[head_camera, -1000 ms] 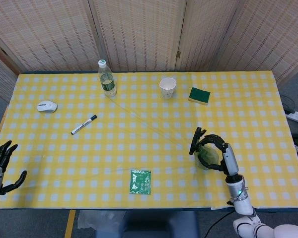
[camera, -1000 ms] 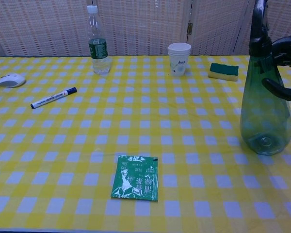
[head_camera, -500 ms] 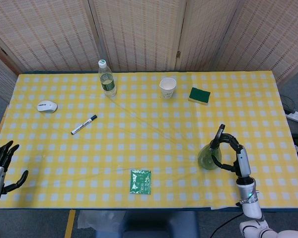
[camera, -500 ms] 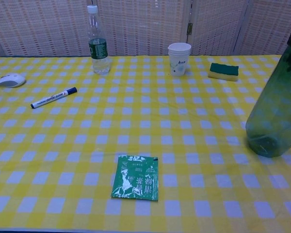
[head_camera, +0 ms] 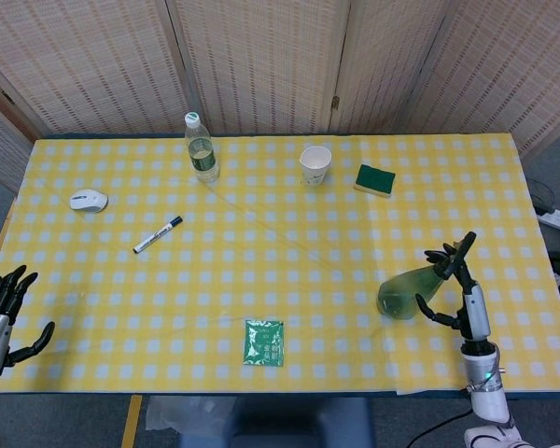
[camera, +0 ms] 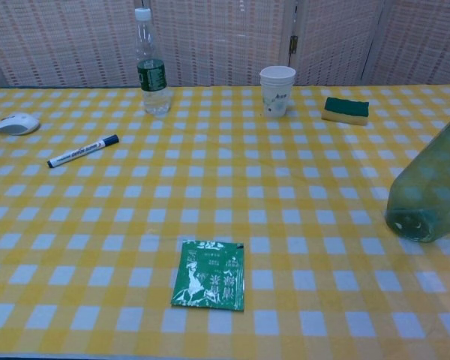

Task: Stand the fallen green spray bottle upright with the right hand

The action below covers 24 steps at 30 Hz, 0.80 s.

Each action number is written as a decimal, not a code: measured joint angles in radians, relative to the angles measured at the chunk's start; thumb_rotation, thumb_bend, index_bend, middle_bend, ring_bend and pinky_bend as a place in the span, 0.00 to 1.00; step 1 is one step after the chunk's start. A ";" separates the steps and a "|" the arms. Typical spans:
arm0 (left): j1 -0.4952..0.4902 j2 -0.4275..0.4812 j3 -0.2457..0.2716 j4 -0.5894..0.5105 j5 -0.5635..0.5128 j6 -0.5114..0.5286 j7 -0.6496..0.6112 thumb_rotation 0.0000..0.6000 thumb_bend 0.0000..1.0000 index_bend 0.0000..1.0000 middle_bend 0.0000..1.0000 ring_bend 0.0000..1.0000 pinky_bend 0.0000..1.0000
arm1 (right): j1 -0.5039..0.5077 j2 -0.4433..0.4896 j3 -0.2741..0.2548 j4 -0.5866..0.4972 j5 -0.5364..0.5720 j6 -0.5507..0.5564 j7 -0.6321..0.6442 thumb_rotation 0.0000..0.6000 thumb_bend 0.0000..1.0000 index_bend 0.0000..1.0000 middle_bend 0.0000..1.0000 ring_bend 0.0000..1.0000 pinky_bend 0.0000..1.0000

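Observation:
The green spray bottle (head_camera: 406, 289) leans steeply to the right near the table's front right, its base (camera: 416, 223) on the cloth and its dark nozzle (head_camera: 467, 245) pointing right and up. My right hand (head_camera: 445, 283) reaches around the bottle's neck, one finger above it and one below, and props it at this tilt. In the chest view only the bottle's lower body shows, at the right edge, and the right hand is out of frame. At the front left corner, over the table top, my left hand (head_camera: 2, 315) hangs with its fingers spread and nothing in it.
A green sachet (head_camera: 264, 342) lies near the front edge. A marker pen (head_camera: 158, 234) and a white mouse (head_camera: 89, 200) lie at the left. Along the back stand a water bottle (head_camera: 201, 147), a paper cup (head_camera: 315, 164) and a green sponge (head_camera: 375, 179).
The spray bottle stood upright one second ago and has tipped over to the right. My right hand has moved right with it. The left hand has barely moved.

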 measured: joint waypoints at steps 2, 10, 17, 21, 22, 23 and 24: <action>0.001 0.001 0.000 0.000 0.002 0.003 -0.002 0.19 0.38 0.00 0.00 0.02 0.00 | -0.009 0.010 -0.001 -0.014 -0.002 0.009 -0.001 1.00 0.34 0.10 0.25 0.27 0.07; 0.002 0.001 0.000 -0.002 0.006 0.007 0.000 0.20 0.38 0.00 0.00 0.02 0.00 | -0.048 0.058 -0.014 -0.073 -0.011 0.027 -0.014 1.00 0.34 0.10 0.24 0.26 0.07; 0.002 0.001 0.001 -0.006 0.006 0.006 0.004 0.20 0.38 0.00 0.00 0.02 0.00 | -0.056 0.085 -0.022 -0.098 -0.015 0.001 -0.040 1.00 0.34 0.09 0.22 0.23 0.05; 0.001 0.001 0.000 -0.006 0.005 0.004 0.003 0.20 0.38 0.00 0.00 0.02 0.00 | -0.035 0.106 -0.024 -0.132 -0.027 -0.034 -0.080 1.00 0.34 0.08 0.21 0.22 0.03; 0.000 0.001 0.000 -0.007 0.006 0.005 0.003 0.20 0.38 0.00 0.00 0.02 0.00 | -0.030 0.110 -0.024 -0.145 -0.029 -0.040 -0.088 1.00 0.34 0.07 0.21 0.22 0.03; 0.001 0.002 0.000 -0.007 0.007 0.006 0.002 0.20 0.38 0.00 0.00 0.02 0.00 | -0.025 0.114 -0.023 -0.158 -0.031 -0.045 -0.095 1.00 0.34 0.07 0.21 0.22 0.03; 0.001 0.002 0.000 -0.007 0.007 0.007 0.001 0.20 0.38 0.00 0.00 0.02 0.00 | -0.020 0.119 -0.022 -0.177 -0.034 -0.050 -0.104 1.00 0.34 0.07 0.21 0.22 0.03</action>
